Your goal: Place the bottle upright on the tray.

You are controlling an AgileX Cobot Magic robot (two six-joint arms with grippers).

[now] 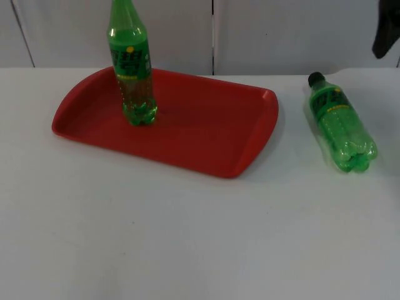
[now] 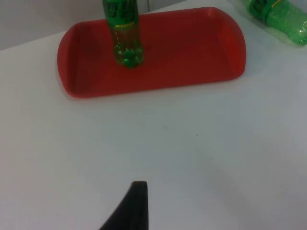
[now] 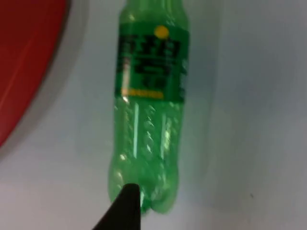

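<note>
Lying bottle (image 3: pixel 149 110) label, perhaps blurred, beside tray (image 3: pixel 24 62).

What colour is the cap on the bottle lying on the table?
Black, on the lying green bottle; clearest in the top view.

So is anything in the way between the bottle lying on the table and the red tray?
Nothing visible. The lying bottle rests on bare white table right of the red tray. One upright bottle already stands at the tray's left end, leaving its right part free. The right pincer hovers over the lying bottle's base.
</note>
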